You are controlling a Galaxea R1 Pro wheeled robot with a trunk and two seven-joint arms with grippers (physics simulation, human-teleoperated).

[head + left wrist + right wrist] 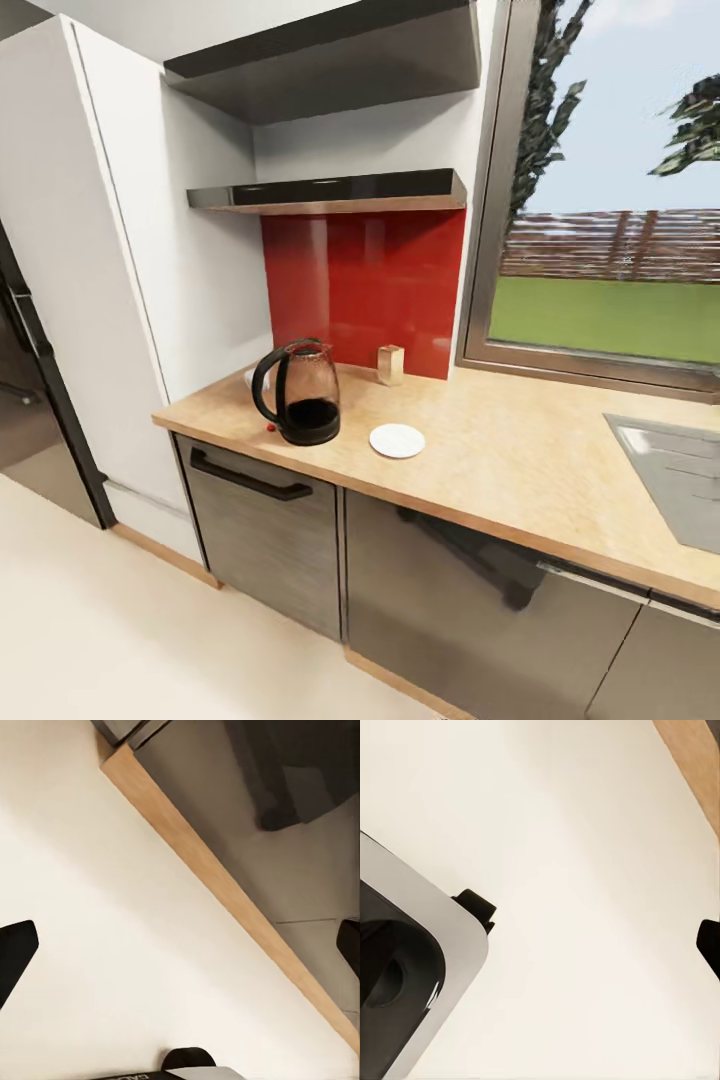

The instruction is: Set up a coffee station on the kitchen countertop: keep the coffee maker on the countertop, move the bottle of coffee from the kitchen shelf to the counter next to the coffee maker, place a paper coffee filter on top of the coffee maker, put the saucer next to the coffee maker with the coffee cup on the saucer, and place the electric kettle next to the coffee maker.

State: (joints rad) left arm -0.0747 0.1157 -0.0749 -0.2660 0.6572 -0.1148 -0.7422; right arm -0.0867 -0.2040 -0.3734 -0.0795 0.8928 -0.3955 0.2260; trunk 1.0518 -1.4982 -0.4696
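Progress check: the kettle (297, 392) stands on the countertop (500, 460) near its left end, just back from the front edge. The saucer (397, 440) lies just beside it, nothing on it. A small tan box (390, 364) sits at the back edge against the red splashback (365, 285).

Judging from this, the coffee maker, bottle, filter and cup are all yet to be dealt with, so most of the job is left.

Both wrist cameras look down at pale floor (112, 907) (left one also catches the wood plinth (225, 892)). Left gripper (180, 952): fingertips wide apart, holding nothing. Right gripper: just one tip at the frame edge, so I cannot tell its state.
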